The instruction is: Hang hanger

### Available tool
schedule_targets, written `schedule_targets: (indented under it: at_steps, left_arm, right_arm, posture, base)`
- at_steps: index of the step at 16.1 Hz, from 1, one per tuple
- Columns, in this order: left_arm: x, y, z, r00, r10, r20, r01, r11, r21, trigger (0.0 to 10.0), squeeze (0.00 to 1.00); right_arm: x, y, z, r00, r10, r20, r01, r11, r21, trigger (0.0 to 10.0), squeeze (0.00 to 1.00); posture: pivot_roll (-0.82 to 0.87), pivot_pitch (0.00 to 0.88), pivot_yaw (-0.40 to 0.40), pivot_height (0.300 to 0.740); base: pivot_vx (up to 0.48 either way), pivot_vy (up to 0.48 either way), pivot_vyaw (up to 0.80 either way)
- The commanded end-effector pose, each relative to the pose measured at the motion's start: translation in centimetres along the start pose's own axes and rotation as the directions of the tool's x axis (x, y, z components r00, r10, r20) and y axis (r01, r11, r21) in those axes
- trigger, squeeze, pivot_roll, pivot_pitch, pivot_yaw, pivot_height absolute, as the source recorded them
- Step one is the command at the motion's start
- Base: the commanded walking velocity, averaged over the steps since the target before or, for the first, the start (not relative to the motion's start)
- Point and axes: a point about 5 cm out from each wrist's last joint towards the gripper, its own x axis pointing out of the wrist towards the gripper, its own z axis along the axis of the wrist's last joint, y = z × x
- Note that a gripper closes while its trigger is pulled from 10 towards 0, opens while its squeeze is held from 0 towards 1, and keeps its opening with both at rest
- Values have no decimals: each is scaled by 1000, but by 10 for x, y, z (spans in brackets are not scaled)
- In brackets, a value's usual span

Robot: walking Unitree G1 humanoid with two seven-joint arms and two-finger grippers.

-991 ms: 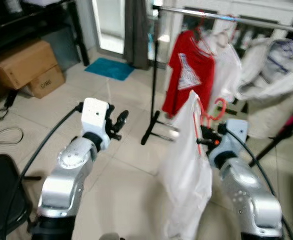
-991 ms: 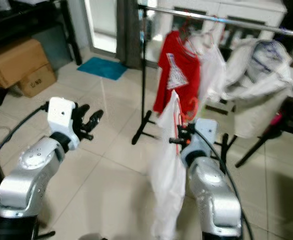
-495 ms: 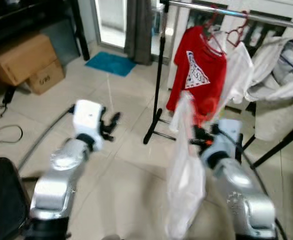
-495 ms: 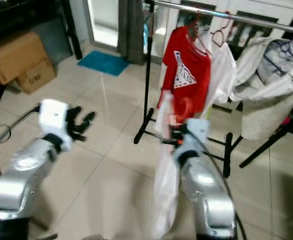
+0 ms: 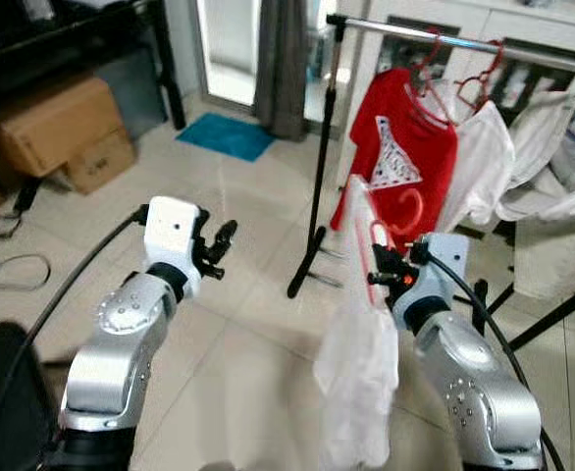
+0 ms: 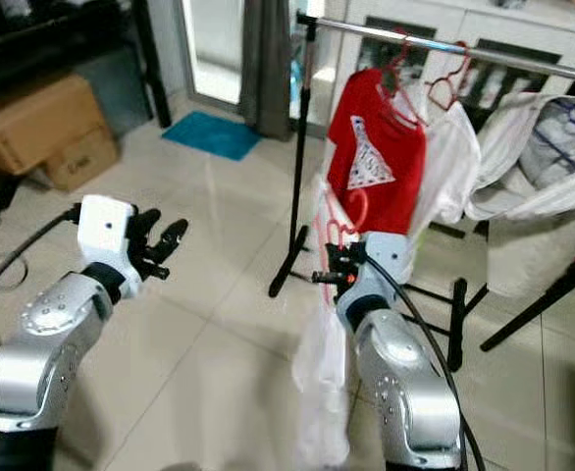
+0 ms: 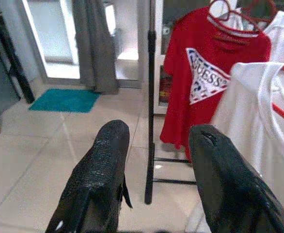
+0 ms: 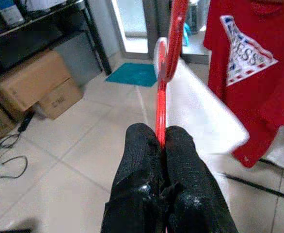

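Note:
My right gripper [image 5: 382,271] is shut on the lower part of a red hanger [image 8: 162,92], pinching it between the fingers [image 8: 142,155]. A white garment [image 5: 358,358] hangs from that hanger, and its hook [image 5: 408,210] rises in front of the red T-shirt [image 5: 401,157]. The T-shirt and a white shirt [image 5: 484,162] hang on red hangers from the metal rail [image 5: 464,41] ahead, above and beyond my gripper. My left gripper [image 5: 220,249] is raised to the left of the rack, open and empty, with its fingers [image 7: 103,160] apart.
The rack's black pole [image 5: 320,167] and foot stand on the tiled floor ahead. Cardboard boxes [image 5: 52,123] sit far left, a blue mat [image 5: 226,135] lies by the doorway. A white laundry bag [image 5: 567,186] is at right, a dark seat [image 5: 3,392] at lower left.
The whole view has shifted as the camera moved and has come out of blur. My right gripper keeps its hold on the hanger; the left stays open.

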Motion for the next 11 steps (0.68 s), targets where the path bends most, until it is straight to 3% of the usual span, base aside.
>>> schedule_targets:
  at_steps: [1, 11]
  left_arm:
    - [2, -8, 4, 1000, -24, 15, 24, 1000, 0, 10000, 0]
    - [2, -9, 4, 1000, -25, 19, 25, 1000, -3, 10000, 0]
  right_arm:
    - [-3, -6, 8, 999, -15, 35, 15, 1000, -10, 10000, 0]
    - [-1, -8, 9, 999, -19, 29, 19, 1000, -18, 10000, 0]
  posture:
    - [2, 47, -18, 740]
    - [3, 42, -23, 740]
  base:
    - [326, 0, 0]
    - [327, 0, 0]
